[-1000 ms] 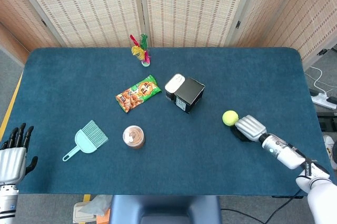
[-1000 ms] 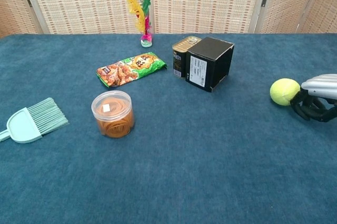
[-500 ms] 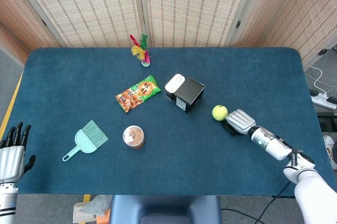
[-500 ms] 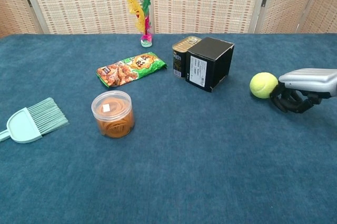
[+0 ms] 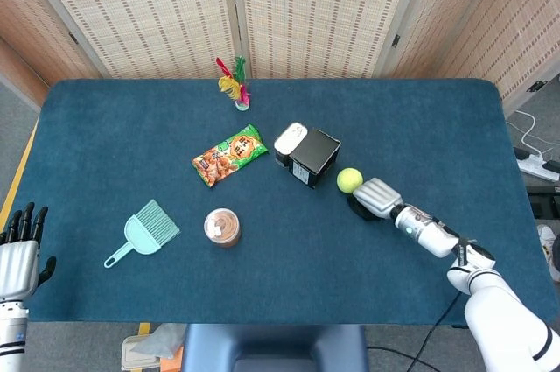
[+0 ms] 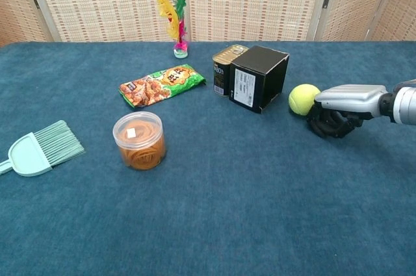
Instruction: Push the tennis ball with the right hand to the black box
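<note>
On blue tabletop (image 5: 420, 127), right of centre: tennis ball (image 5: 349, 180) just beside black box (image 5: 313, 157), not quite touching. Right hand (image 5: 374, 197) pressed against ball's right side, fingers curled under, holding nothing. Left hand (image 5: 19, 254) above near-left table corner, fingers apart, empty. Tin can (image 5: 290, 140) touching box; snack bag (image 5: 230, 155), lidded jar (image 5: 222, 227), dustpan brush (image 5: 144, 232), feather shuttlecock (image 5: 234, 83) well apart.

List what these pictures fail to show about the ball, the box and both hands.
- Tennis ball beside black box: a small gap shows, but not its exact width.
- Right hand: its fingers curl under the palm, so contact with the ball is hidden.
- Left hand: cut by the head view's edge, absent from the chest view.
- Box label: print too small.
</note>
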Robot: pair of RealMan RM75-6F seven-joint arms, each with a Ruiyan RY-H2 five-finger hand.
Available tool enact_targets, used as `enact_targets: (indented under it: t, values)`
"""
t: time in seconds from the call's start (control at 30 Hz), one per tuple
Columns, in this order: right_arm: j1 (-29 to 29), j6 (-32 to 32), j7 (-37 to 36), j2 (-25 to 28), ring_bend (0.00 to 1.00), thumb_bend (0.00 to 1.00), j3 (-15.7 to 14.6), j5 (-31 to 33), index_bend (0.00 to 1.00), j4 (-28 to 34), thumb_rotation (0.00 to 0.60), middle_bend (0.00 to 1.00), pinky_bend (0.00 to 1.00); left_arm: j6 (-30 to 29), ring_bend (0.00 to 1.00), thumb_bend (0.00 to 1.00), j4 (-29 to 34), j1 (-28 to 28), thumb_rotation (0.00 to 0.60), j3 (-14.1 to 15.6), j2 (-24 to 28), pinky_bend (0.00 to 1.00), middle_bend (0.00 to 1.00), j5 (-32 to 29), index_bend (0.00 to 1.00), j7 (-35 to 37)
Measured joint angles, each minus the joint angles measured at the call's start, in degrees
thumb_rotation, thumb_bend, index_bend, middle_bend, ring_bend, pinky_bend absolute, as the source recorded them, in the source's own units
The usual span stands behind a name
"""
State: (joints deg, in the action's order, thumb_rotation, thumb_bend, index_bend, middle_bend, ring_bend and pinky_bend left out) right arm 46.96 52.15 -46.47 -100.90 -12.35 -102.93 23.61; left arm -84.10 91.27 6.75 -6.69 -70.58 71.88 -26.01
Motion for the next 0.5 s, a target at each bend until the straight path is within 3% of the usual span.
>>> enact_targets:
  t: [0.5]
  values:
    - [2.4,-1.8,2.6,1.4,0.59,0.72,1.5,2.2,0.80,2.1,0.600,0.84,0.60,0.1,0.01,0.33,0.0,0.2,0.600,0.3,-0.1,0.32,0.02,-0.1,0.06,-0.2]
